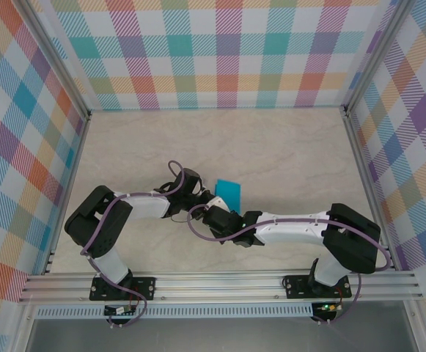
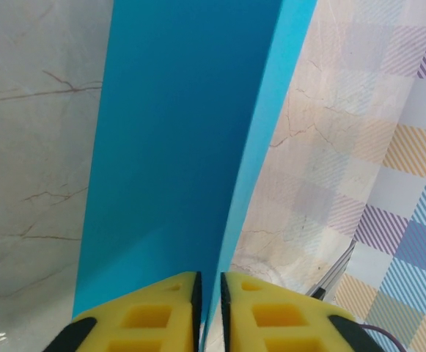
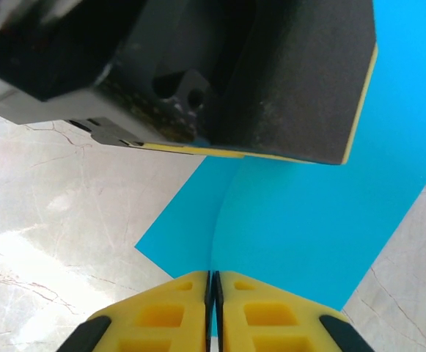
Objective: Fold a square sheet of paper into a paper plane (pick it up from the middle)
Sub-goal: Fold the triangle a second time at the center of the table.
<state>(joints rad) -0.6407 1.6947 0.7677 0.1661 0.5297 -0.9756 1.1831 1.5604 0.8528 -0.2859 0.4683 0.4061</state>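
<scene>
Mid-frame in the top view, the teal paper sheet point(image 1: 228, 189) is over the desk point(image 1: 286, 147). The left fingers point(image 2: 154, 317), nearly closed, pinch its fold. The right fingers point(image 3: 161, 317) clamp its lower edge.

Thing: the square sheet of paper point(image 1: 228, 189), partly folded.
Colour: plain teal-blue, matte, unmarked.
Place, top view: just right of the frame's centre, over the pale marbled bench point(image 1: 286, 147); only a small slanted patch shows.
Left wrist view: a tall band point(image 2: 183, 147) running from the bottom centre to the top edge. A lighter strip along its right side is turned up at a lengthwise fold.
Right wrist view: a broad patch point(image 3: 308, 220) in the right half. A soft curved crease rises from the bottom centre, and one corner points to the lower left.
Hold: its near edge is pinched between the closed jaws of the left gripper point(image 2: 209, 293) and of the right gripper point(image 3: 214, 290).
</scene>
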